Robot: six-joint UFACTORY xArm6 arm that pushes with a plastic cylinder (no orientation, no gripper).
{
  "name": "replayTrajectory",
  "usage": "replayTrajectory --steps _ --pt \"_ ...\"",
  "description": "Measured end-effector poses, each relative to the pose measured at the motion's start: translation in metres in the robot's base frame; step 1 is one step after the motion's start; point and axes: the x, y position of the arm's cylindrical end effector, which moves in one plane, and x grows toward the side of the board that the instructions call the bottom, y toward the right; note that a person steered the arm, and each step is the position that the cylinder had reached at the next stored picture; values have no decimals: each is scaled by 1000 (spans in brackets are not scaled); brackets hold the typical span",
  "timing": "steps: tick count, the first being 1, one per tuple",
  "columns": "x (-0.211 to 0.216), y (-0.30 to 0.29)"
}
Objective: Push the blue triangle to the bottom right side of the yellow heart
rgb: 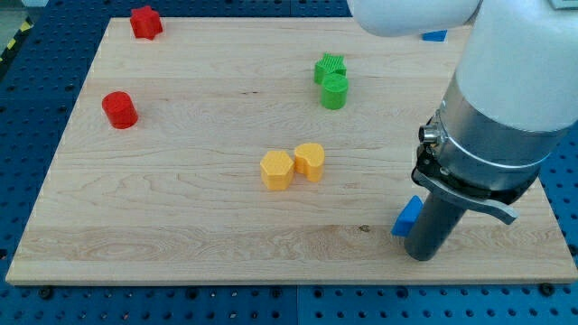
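Table (181,217): pale wood board, carries all the blocks.
Arm: white and grey body fills the view's right; dark rod below it.
Tool: plain rod, no jaws to open or close; nothing gripped. My tip (423,256) rests on the table near the view's bottom right.
Blue triangle (407,217): touching the rod's left side, partly hidden by it.
Yellow heart (310,161): well apart from the triangle, up and to the view's left; yellow hexagon (276,170) just beside it on the left.
Key relation: triangle sits on the heart-facing side of my tip, so a push up-left looks right.
Others: green pair (331,81), red cylinder (119,109), red star (144,23), blue block (435,36) at the top edge.
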Motion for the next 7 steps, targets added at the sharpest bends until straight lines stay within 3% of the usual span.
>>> replayTrajectory --steps 2,3,4,6,7 --pt "-1 -2" --pt "-21 -24" --pt "-35 -8" --pt "-22 8" --pt "-42 9"
